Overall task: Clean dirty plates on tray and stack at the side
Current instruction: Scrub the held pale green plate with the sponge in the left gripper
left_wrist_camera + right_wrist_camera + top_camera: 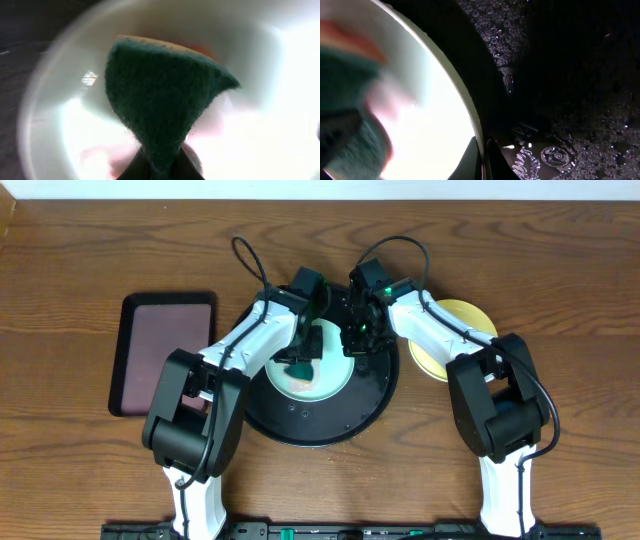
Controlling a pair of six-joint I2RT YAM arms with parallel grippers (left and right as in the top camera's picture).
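A pale mint-blue plate (325, 383) with reddish smears lies on the round black tray (315, 425). My left gripper (303, 352) is shut on a green sponge (160, 95) and presses it onto the plate (260, 75). My right gripper (482, 160) is shut on the plate's right rim (465, 100), one finger on each side; it also shows in the overhead view (357, 332). A pale yellow plate (462, 330) lies on the table right of the tray, partly hidden by the right arm. A third plate is not distinguishable.
A rectangular dark maroon tray (165, 350) lies on the wooden table to the left. The glossy black tray surface (560, 75) fills the right half of the right wrist view. Both arms cross over the tray's far half.
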